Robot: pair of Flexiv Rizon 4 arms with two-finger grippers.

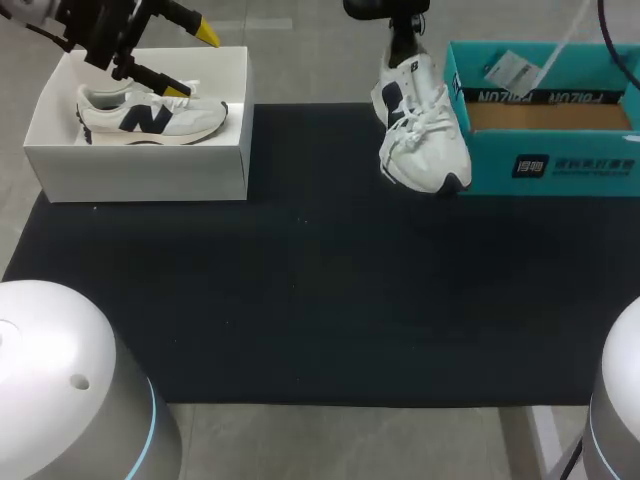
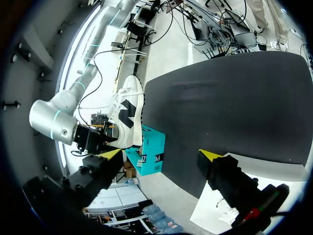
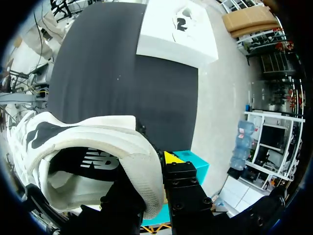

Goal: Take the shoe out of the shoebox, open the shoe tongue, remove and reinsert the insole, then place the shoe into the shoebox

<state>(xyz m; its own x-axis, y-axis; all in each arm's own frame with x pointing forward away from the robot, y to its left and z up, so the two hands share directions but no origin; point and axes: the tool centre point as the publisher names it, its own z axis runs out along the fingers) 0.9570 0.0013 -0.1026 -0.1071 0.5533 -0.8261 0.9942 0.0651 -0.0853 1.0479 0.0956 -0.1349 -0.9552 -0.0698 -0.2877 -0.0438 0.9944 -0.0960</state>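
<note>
At the teal shoebox's (image 1: 560, 168) left wall, the shoe (image 1: 420, 125) hung toe-down, long axis near vertical, its heel collar clamped in the right gripper (image 1: 403, 48); the box opening lay rightward. The left gripper (image 2: 161, 154), fingers apart, hovered over the white box (image 1: 140, 170).

A table (image 1: 350, 440) is carrying a black mat (image 1: 320, 280) that is covering the whole of it. A white shoebox (image 1: 140, 172) is sitting at the far left, lying across the mat's far edge, with no lid on it. A teal shoebox (image 1: 560, 168) is sitting at the far right, also across that edge, open at the top. The two boxes are standing well apart.
</note>
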